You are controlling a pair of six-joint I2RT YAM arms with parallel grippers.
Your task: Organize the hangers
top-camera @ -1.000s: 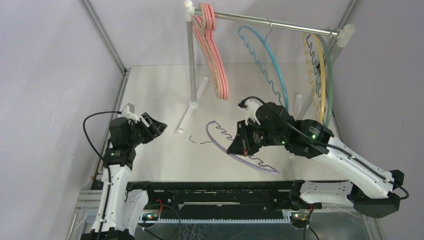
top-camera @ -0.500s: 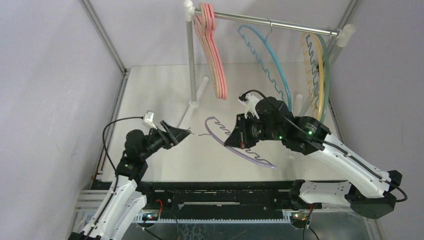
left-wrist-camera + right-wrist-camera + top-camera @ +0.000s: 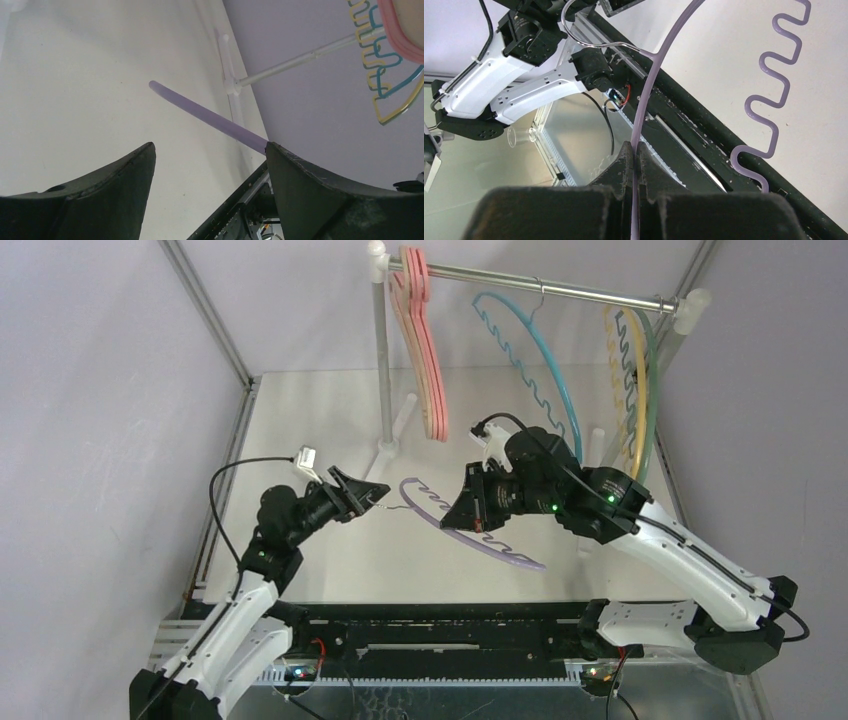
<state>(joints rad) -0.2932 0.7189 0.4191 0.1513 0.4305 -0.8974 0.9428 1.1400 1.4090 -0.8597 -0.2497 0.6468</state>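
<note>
My right gripper (image 3: 462,514) is shut on the arc of the purple hanger (image 3: 500,548) and holds it tilted above the table; the right wrist view shows the arc (image 3: 659,55) pinched between the jaws of that gripper (image 3: 634,149), with the wavy bar (image 3: 769,100) to the right. The hanger's metal hook (image 3: 388,505) points left. My left gripper (image 3: 376,493) is open, its tips right beside that hook. In the left wrist view the left gripper (image 3: 207,147) holds nothing, and the purple arc's end (image 3: 210,117) shows beyond it. Pink hangers (image 3: 430,370), a blue one (image 3: 545,370), a yellow one (image 3: 640,370) and a green one (image 3: 655,390) hang on the rail (image 3: 540,285).
The rail stands on white poles; the left pole (image 3: 382,370) and its foot (image 3: 385,455) are just behind the purple hanger. The right pole's foot (image 3: 598,445) lies behind my right arm. A black bar (image 3: 450,625) runs along the table's near edge.
My left gripper has swung from the table's left side to the hanger's hook, staying open. My right gripper has carried the purple hanger a little left and away from me.
</note>
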